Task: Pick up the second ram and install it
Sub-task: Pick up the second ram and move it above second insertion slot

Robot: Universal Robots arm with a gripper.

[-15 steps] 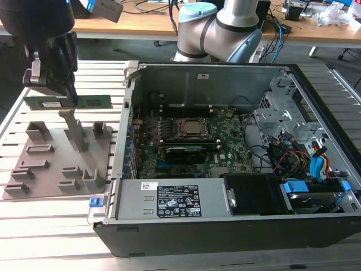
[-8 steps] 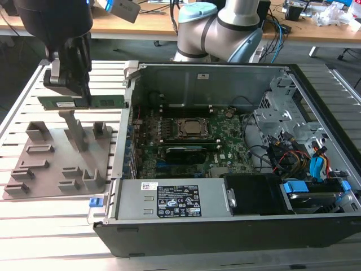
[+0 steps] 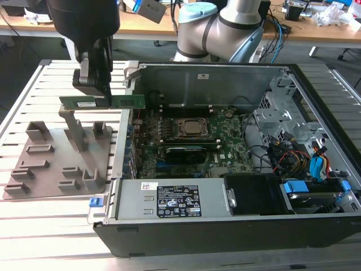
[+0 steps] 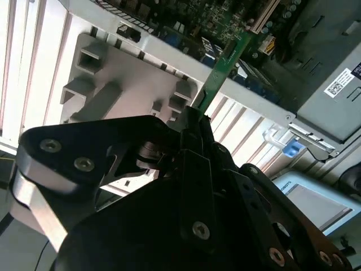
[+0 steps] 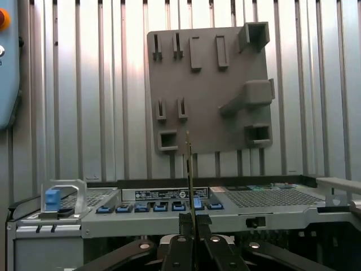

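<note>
Claw (image 3: 91, 91) pinching ram (image 3: 127, 101) near mid-length, held level above tray (image 3: 51, 169); carry step, by judgement; install calls for keeping it square

Exterior view high, overlooking open computer case (image 3: 237, 84), both wrist views close, sharing grey holder plate (image 5: 208, 90)

The arm (image 3: 237, 25) holds its tool (image 3: 98, 95) pointing straight down, clamped on the second ram (image 3: 127, 101).

Strong glare whitens the slatted worktop (image 3: 51, 226); the computer case (image 3: 214, 84) is dim inside; the tool (image 4: 194, 116) looks dark.
</note>
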